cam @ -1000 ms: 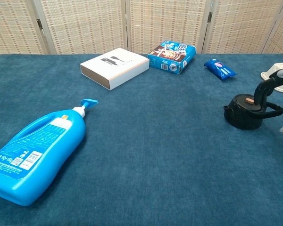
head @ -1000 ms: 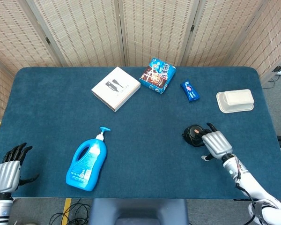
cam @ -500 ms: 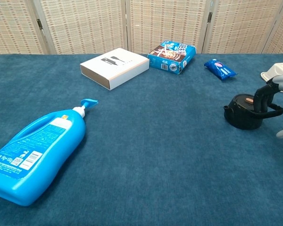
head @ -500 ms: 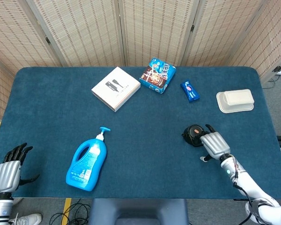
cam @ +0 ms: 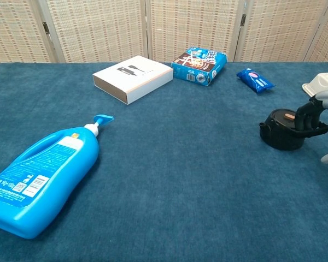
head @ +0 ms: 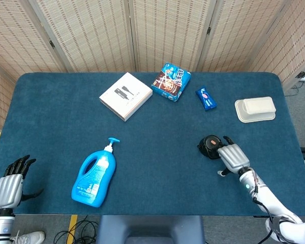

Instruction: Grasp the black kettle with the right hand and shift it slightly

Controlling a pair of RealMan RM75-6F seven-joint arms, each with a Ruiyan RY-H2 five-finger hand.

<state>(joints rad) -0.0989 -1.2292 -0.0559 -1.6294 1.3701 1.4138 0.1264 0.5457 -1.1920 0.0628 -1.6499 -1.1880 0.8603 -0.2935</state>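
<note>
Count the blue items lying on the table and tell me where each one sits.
3: the blue pump bottle lying front-left, the blue snack box at the back centre beside the white box, and the small blue packet to its right.

Woven folding screen point(head: 157, 30) behind table point(head: 51, 122)

Black kettle point(head: 210, 147): a small, squat, round vessel standing upright on the blue cloth toward the right side of the table, well apart from the other things. Its short spout points to the left in the chest view point(cam: 284, 130), a small copper-coloured disc is set in its flat top, and a black handle arches over its right side. Dark fingers point(cam: 305, 112) touch the handle from the right.
</note>
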